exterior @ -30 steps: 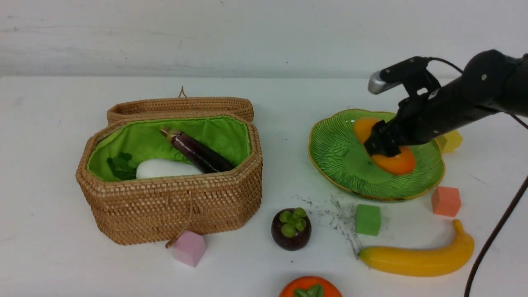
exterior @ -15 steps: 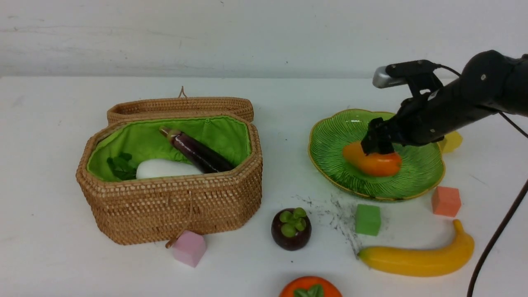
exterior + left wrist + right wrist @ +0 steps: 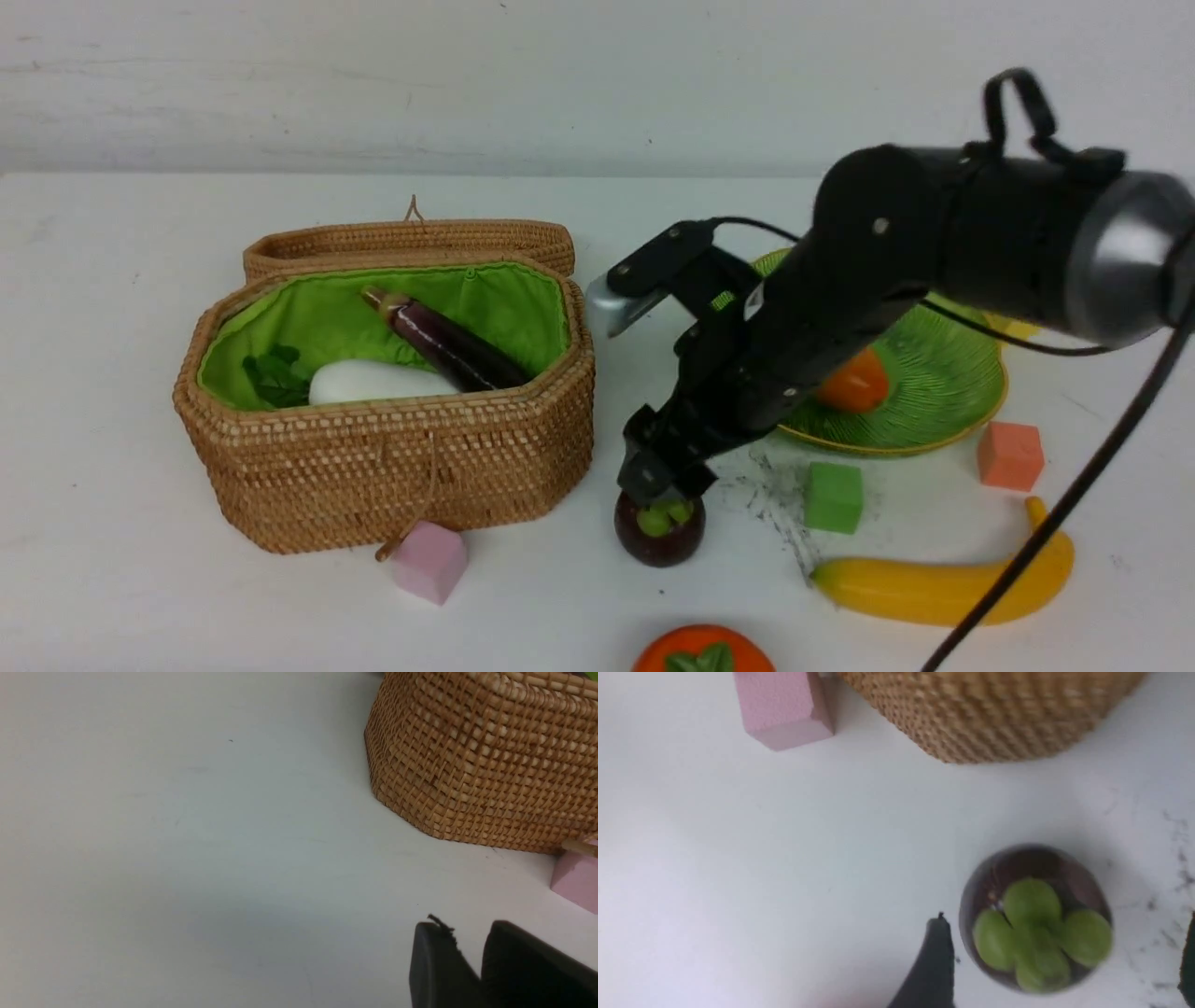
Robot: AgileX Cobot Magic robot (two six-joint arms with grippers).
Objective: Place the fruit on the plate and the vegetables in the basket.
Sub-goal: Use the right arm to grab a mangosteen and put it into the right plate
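- Front view: You see a white table [image 3: 112, 579] with the woven basket [image 3: 392, 467] on your left, its lid [image 3: 411, 241] folded back behind it.
- Inside the basket's green lining, the purple eggplant [image 3: 448, 343] lies at a slant above the white radish [image 3: 373, 383].
- On your right, the green plate [image 3: 934, 411] holds the orange mango [image 3: 854, 383], partly hidden by the right arm.
- The right gripper [image 3: 665, 485] reaches down over the dark mangosteen [image 3: 659, 541], which stands on the table in front of the basket's right corner.
- The yellow banana [image 3: 934, 590] lies on the table in front of the plate, and the persimmon [image 3: 702, 651] sits at the near edge, partly cut off.
- A pink cube [image 3: 428, 562] touches the basket's front, a green cube [image 3: 833, 497] sits just in front of the plate, and an orange cube [image 3: 1008, 455] sits by the plate's right rim.
- Left wrist view: The left gripper [image 3: 469, 947] hangs over bare table near the basket [image 3: 481, 760] and the pink cube [image 3: 577, 882]. Its fingers [image 3: 439, 966] stand close together with nothing between them.
- Right wrist view: The jaws stand wide apart. One finger [image 3: 934, 961] is just beside the mangosteen [image 3: 1036, 919], the other shows at the far edge of the picture, and the fruit sits between them, ungripped.
- The picture is slightly blurred; the basket [image 3: 990, 714] and pink cube [image 3: 784, 704] lie beyond the fruit.
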